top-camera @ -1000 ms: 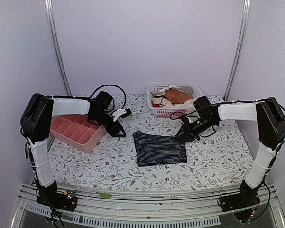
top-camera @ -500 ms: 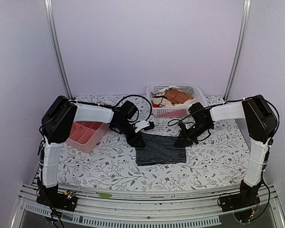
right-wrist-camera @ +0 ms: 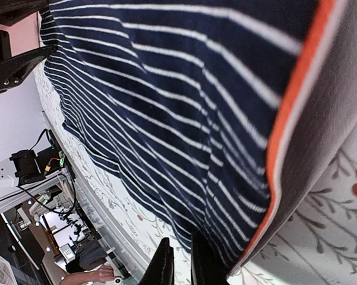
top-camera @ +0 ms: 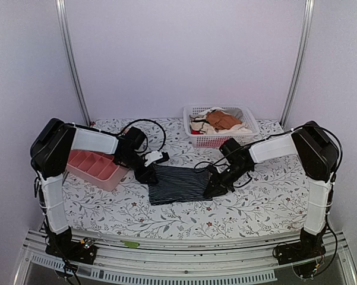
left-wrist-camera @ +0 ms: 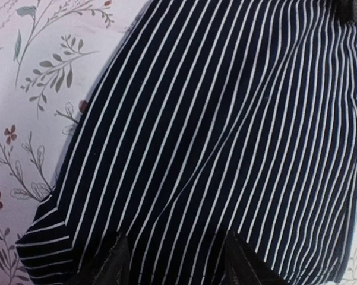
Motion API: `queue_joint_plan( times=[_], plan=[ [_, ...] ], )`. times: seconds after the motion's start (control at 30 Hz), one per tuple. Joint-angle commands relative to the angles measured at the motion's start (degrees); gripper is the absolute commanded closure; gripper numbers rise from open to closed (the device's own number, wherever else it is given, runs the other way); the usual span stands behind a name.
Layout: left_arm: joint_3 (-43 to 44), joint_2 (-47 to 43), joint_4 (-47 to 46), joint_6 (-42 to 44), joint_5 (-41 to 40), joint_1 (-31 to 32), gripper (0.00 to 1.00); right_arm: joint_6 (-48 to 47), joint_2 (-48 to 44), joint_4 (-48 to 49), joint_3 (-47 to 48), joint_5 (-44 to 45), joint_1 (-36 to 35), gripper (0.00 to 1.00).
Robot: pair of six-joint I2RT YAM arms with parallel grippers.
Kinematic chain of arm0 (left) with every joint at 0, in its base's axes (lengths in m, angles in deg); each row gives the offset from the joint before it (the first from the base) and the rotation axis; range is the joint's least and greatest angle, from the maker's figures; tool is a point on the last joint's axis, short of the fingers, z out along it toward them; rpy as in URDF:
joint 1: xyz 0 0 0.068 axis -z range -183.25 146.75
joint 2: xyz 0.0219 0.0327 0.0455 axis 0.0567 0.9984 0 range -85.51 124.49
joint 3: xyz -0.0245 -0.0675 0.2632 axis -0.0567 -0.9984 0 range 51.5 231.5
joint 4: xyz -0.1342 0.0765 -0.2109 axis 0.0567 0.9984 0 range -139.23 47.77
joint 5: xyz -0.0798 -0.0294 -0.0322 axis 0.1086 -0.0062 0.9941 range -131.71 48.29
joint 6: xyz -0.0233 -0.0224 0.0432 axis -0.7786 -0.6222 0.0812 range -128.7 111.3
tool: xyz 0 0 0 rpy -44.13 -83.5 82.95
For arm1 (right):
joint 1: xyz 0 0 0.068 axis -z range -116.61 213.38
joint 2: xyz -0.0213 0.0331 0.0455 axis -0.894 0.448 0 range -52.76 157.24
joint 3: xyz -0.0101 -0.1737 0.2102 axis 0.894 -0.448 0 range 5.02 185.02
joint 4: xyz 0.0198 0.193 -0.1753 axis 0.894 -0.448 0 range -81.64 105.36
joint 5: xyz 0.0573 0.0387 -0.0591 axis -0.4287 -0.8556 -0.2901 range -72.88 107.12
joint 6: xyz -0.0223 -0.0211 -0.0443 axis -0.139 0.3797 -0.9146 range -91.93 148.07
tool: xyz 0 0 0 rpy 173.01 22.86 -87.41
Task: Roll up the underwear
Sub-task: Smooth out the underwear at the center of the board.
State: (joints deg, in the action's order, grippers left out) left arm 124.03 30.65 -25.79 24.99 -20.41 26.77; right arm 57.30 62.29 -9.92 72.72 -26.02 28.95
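Grey metal rail (top-camera: 184, 252) is seen along the near edge of the bench, and the two arm bases are fixed on it at the near corners. Behind the rail, the bench is covered by a white cloth (top-camera: 267, 199) printed with small leaves and flowers.

The underwear (top-camera: 178, 184) is laid on this cloth about midway between the near and far edges, a little toward the left of the middle. It is dark navy with thin white stripes and is spread mostly flat.

The left gripper (top-camera: 148, 176) is placed at its left border. In the left wrist view its fingers (left-wrist-camera: 110, 264) are seen well apart at the bottom of the picture, with striped fabric (left-wrist-camera: 214, 136) between them; whether any fabric is pinched cannot be told.

The right gripper (top-camera: 212, 190) is placed at the right border, which is raised a little from the cloth. In the right wrist view its fingers (right-wrist-camera: 164, 264) are brought almost together and the fabric (right-wrist-camera: 154, 101) rises close to the camera, showing an orange hem band (right-wrist-camera: 291, 119); this border seems to be held.

Farther back, a pink divided tray (top-camera: 95, 166) is found near the left edge. At the far edge stands a white basket (top-camera: 217, 141), in which orange-brown (top-camera: 224, 120) and cream (top-camera: 205, 126) garments are piled.
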Motion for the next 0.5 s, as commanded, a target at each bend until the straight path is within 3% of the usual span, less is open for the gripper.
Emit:
queue_joint_plan(
  times=[0.0,0.27,0.47],
  plan=[
    [-4.50,-2.85,3.65,0.90,-0.79,-0.56,0.43,4.50,-4.37,2.41,-0.16,-1.47,-0.11,0.87],
    [-9.86,-16.48,-1.52,2.70,4.55,-0.93,0.35,4.87,-9.64,0.33,-1.04,1.29,0.51,0.75],
    [-13.83,-19.51,-4.22,1.90,5.65,-0.58,0.36,4.36,-5.52,1.06,0.93,3.30,1.26,0.74]
  ],
)
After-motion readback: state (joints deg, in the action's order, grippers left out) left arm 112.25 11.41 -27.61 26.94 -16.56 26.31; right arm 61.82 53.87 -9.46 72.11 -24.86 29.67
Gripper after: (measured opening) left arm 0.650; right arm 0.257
